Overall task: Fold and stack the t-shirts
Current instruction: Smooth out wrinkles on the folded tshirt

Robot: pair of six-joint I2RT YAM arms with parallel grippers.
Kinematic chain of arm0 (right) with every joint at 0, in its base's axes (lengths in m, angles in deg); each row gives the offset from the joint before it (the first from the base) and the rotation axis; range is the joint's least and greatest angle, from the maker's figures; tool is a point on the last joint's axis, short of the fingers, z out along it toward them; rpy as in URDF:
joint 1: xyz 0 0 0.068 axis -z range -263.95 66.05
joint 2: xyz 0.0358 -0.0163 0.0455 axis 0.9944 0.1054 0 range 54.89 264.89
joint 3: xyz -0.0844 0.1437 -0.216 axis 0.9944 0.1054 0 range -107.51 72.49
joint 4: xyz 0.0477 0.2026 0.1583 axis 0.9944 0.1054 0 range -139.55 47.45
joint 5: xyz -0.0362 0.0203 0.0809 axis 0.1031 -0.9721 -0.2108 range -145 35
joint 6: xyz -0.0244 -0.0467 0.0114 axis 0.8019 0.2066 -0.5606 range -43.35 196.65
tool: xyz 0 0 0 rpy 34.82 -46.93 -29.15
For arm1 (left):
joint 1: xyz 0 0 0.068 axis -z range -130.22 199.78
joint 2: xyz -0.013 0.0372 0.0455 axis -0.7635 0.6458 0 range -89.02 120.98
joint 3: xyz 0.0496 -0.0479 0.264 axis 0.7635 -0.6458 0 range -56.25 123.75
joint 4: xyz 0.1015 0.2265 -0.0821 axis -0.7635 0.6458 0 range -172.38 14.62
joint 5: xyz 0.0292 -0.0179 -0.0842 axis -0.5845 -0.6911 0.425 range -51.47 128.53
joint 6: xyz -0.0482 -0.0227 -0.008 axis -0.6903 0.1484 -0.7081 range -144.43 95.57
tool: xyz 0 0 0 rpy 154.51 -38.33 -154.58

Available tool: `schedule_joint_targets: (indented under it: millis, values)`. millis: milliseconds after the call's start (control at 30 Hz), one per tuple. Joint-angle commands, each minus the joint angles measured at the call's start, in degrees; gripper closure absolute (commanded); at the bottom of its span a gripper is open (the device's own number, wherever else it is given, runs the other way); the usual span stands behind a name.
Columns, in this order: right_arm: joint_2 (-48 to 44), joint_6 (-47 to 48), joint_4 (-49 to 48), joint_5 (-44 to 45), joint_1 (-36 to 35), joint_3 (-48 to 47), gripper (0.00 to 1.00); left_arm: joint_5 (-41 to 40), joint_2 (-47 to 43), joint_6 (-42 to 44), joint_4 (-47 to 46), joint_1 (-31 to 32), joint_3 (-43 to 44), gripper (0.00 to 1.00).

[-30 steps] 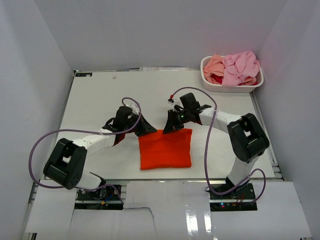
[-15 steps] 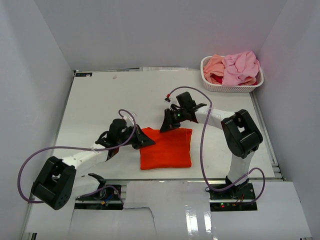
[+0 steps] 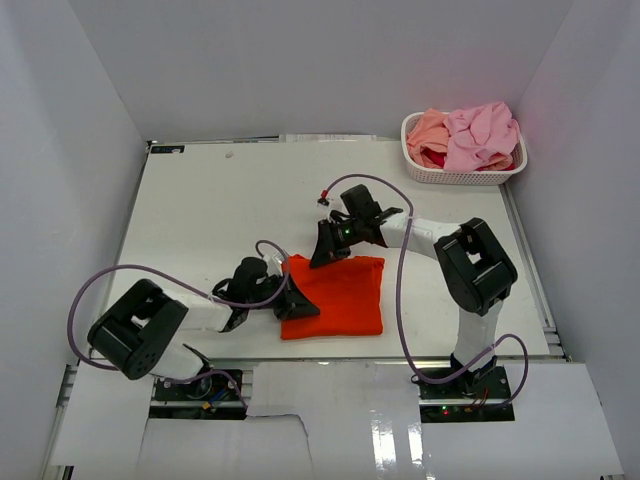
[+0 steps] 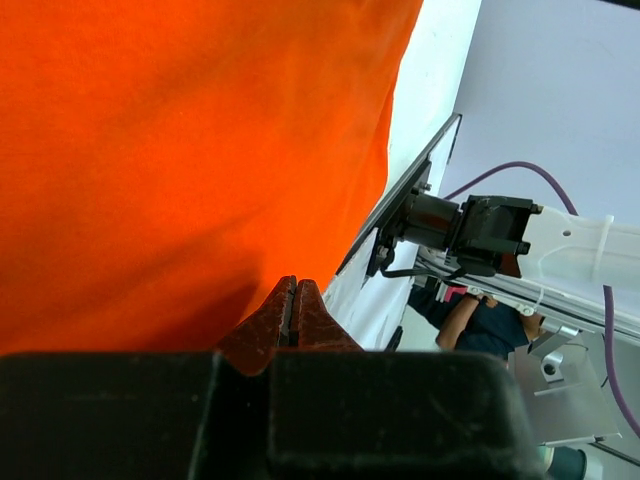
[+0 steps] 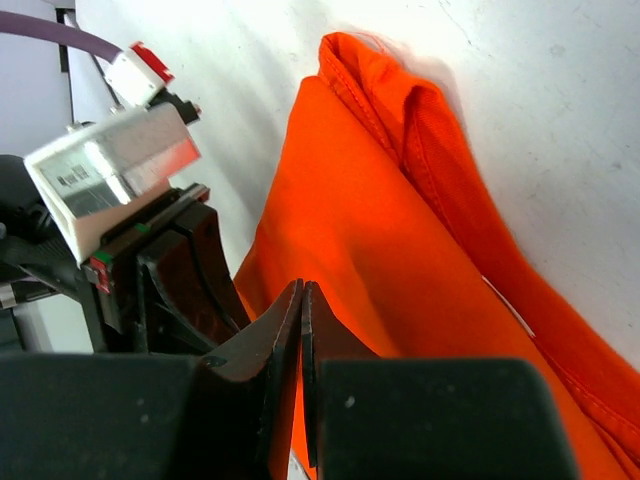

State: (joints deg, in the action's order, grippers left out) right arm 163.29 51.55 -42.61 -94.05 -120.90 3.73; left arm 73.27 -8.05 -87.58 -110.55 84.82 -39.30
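- Orange shirt (image 3: 340,298): folded into a flat rectangle, lying on the white tabletop (image 3: 220,200) near its front edge, between the two arms. In the top view its left margin is partly covered by the left arm's black head.
- Left fingers (image 3: 306,309): pressed together, no gap between them. In the left wrist view their tips (image 4: 293,292) meet the orange cloth (image 4: 180,150), which fills the frame above them. Whether a layer of cloth is caught between them cannot be told.
- Right fingers (image 3: 319,261): closed to a thin slit, at the shirt's far left corner. In the right wrist view the tips (image 5: 300,290) lie over the orange cloth (image 5: 400,290), beside a doubled hem that runs along the bare tabletop. Whether any cloth is pinched cannot be told.
- Both arms reach low over the tabletop. The left one lies along the shirt's left side. The right one comes in from the right, across the far edge.
- Basket (image 3: 460,180): white and perforated, at the far right corner of the tabletop, well apart from the orange shirt.
- Basket contents: a loose heap of a light pink shirt (image 3: 482,135), a salmon-peach shirt (image 3: 428,130) and a dark red shirt (image 3: 436,158) showing low between them. All are crumpled and unfolded.
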Motion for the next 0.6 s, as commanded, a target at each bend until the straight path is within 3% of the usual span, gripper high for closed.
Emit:
schedule_joint_targets:
  millis: [0,567]
  values:
    - [0.50,-1.35,-3.68,-1.65,-0.58,0.01,0.92,-0.37,1.11,-1.88,-7.86,1.60,-0.95,1.00]
    - [3.57,-1.00,-6.32,-3.05,0.38,4.23,0.92,-4.42,18.77,-6.80,-21.40,5.73,-5.87,1.00]
